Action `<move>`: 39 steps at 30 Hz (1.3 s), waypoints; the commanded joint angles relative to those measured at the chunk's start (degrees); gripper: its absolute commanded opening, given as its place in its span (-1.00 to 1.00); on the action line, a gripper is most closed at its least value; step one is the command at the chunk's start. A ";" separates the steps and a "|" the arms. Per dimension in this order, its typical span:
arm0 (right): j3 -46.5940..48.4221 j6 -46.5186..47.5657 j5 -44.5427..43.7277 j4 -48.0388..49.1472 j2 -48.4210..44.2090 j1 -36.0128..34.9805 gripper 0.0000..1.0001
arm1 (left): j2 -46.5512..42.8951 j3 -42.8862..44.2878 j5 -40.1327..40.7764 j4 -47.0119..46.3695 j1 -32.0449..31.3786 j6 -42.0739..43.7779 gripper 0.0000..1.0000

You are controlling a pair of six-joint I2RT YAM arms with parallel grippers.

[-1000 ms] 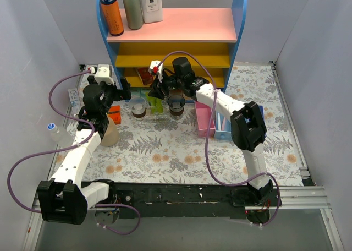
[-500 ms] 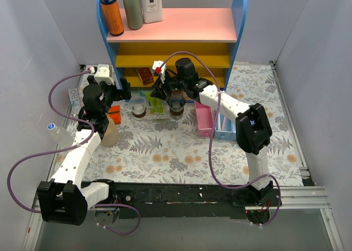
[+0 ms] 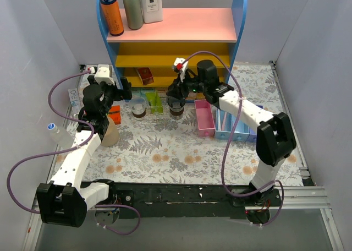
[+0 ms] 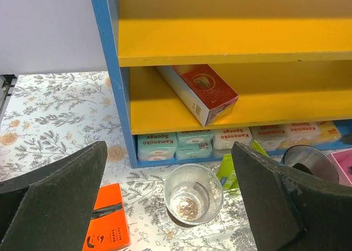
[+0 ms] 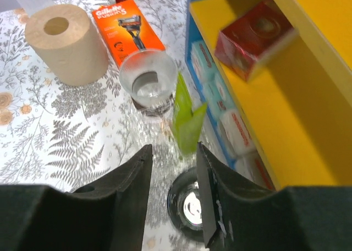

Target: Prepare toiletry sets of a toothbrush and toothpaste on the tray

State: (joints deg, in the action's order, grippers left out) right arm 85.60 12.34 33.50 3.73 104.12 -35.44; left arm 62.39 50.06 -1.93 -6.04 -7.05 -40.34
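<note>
Two green toothpaste tubes [image 3: 154,101] stand between a clear cup [image 3: 138,107] and a dark cup [image 3: 176,104] on the barely visible clear tray [image 3: 159,114] before the shelf. My right gripper [image 3: 179,90] is open and empty just above the dark cup [image 5: 190,207], with the tubes [image 5: 186,116] ahead of its fingers. My left gripper [image 3: 122,89] is wide open and empty, left of the clear cup [image 4: 193,193]. Thin pale sticks in the blue bin [image 3: 234,124] may be toothbrushes; I cannot tell.
A pink bin [image 3: 204,118] stands next to the blue bin. An orange razor box [image 3: 114,114] and a paper roll [image 3: 108,131] sit at the left. The blue shelf unit [image 3: 170,47] holds a red box [image 4: 198,92], sponge packs and bottles.
My right gripper has moved right, from above the green tubes to above the dark cup. The left arm has not moved.
</note>
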 commanded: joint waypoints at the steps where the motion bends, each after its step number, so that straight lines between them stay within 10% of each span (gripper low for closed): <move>1: -7.80 -7.84 -1.24 4.53 -10.22 5.63 -0.14 | -1.75 -0.32 0.79 -0.64 -0.68 -0.44 0.96; 12: -20.82 -10.40 -25.49 -7.23 -22.46 15.31 -0.19 | -0.61 0.30 0.62 0.15 -1.30 -1.94 0.96; 39: -20.65 -21.30 -39.65 -10.41 -12.80 17.86 -0.32 | -1.84 -0.23 -0.26 -0.90 -1.30 -2.73 0.96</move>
State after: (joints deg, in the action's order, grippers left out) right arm 62.50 -7.66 -3.36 -6.46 89.84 -17.63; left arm 62.15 50.06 -2.17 -5.96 -8.10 -43.11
